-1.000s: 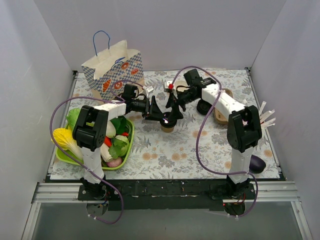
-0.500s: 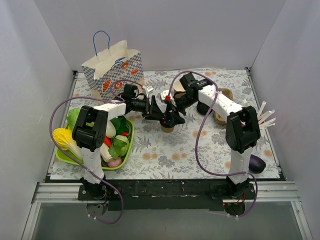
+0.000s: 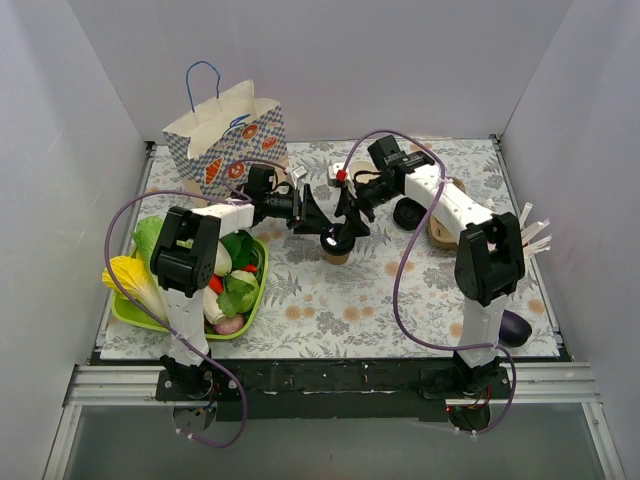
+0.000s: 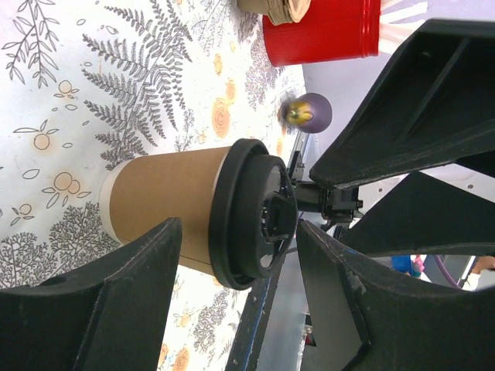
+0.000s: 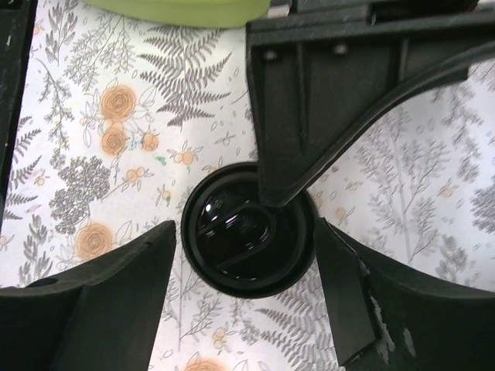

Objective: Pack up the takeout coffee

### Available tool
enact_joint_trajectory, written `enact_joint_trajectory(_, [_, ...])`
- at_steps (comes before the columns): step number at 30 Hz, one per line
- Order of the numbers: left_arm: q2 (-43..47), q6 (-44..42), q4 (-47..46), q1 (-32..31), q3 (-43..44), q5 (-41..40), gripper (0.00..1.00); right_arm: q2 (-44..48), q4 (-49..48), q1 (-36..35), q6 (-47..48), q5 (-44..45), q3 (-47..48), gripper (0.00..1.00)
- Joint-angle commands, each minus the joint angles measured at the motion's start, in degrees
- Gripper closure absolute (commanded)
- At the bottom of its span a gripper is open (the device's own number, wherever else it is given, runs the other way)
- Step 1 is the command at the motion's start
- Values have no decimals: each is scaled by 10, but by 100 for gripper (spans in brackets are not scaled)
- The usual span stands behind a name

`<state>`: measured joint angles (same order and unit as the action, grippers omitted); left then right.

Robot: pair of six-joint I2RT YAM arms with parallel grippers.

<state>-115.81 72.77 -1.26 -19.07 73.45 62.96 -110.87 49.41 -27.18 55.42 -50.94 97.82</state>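
- Top external: small tan kraft paper cup (image 3: 336, 256) stands upright near centre of frame on floral-cloth bench (image 3: 420, 290), w/ round black plastic lid (image 3: 332, 238) on top.
- Left gripper (image 3: 325, 225) sits at cup's left, approx. cup height. Right gripper (image 3: 350, 228) comes in from upper right, over the lid.
- Left wrist: cup lies between left gripper's fingers (image 4: 108, 309), spread wide. Clear gap on lid side; contact on other side unclear.
- Right wrist: view straight down on lid. Right gripper's fingers (image 5: 100, 309) are spread approx. lid width, one each side. Touching or not, can't tell.
- Red cup (image 4: 321, 35) at top of left wrist frame, w/ small purple rounded object (image 4: 309, 113) just below it.
- Printed paper bag w/ blue handle (image 3: 228, 140) at upper left of top view. Green tray of veg (image 3: 130, 315) at left.
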Motion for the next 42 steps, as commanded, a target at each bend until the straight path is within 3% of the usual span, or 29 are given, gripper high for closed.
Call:
enact_joint_trajectory(1, [-11,8,-9,4,20,5,40,43,-31,2,6,6,-43,25])
enact_joint_trajectory(8, [-26,13,-16,3,25,3,40,61,31,-12,116,8,-65,35])
enact_joint_trajectory(16, [-34,6,-2,4,26,-9,40,50,51,-25,147,31,-83,56])
enact_joint_trajectory(25, [-46,1,21,4,25,-39,40,55,24,-25,178,74,-131,71])
enact_joint_trajectory(42, [-93,25,94,4,-16,-160,43,56,10,-30,194,90,-204,77])
